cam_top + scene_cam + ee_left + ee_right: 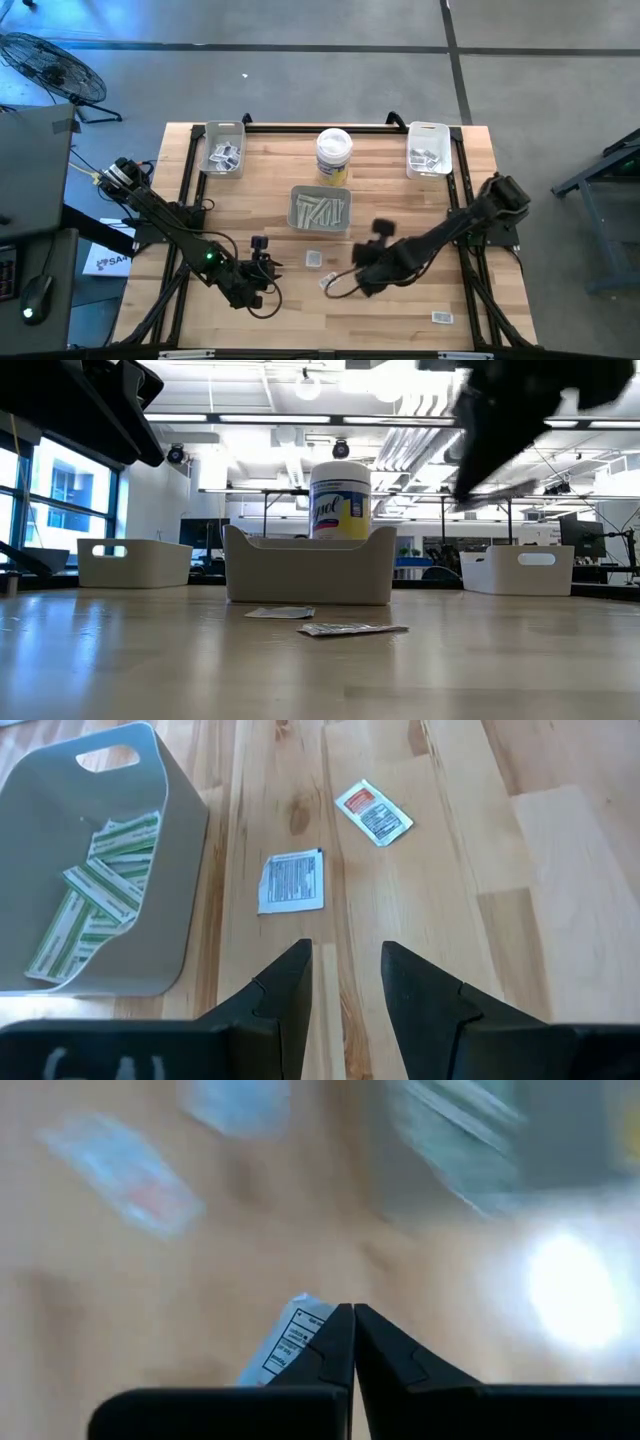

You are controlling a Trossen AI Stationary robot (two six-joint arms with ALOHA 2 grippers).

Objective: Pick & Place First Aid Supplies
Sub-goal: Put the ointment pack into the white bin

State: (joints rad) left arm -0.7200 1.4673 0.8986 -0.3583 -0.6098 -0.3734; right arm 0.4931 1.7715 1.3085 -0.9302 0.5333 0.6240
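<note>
**A:** What does the overhead view show?

**B:** A wooden table (400, 310) with two dark arms. At the far edge sit two white trays, one at the left (222, 148) and one at the right (429, 148), each holding small packets. Between them stands a white tub with a yellow label (334, 157), and just in front of it a grey tray (320, 210) filled with long pale strips. The left gripper (262, 268) hovers near the front left. The right gripper (362, 280) is near the front centre. A square packet (313, 259) lies loose between them, another (330, 283) just beside the right gripper, and a third (442, 318) well apart near the front right.

**A:** And from table height?

**B:** Two flat packets (352, 629) lie in front of the grey tray, with the tub behind it (the arms are only dark shapes overhead).

**A:** The left wrist camera?

**B:** The left claw's fingers (290, 995) stand apart, released, holding nothing. Beyond them lie a white square packet (292, 882) and one with red print (373, 812), beside the grey tray.

**A:** The right wrist camera?

**B:** The right claw is clenched, its tips pressed together on the corner of a small printed packet (290, 1342), lifted off the table.
</note>
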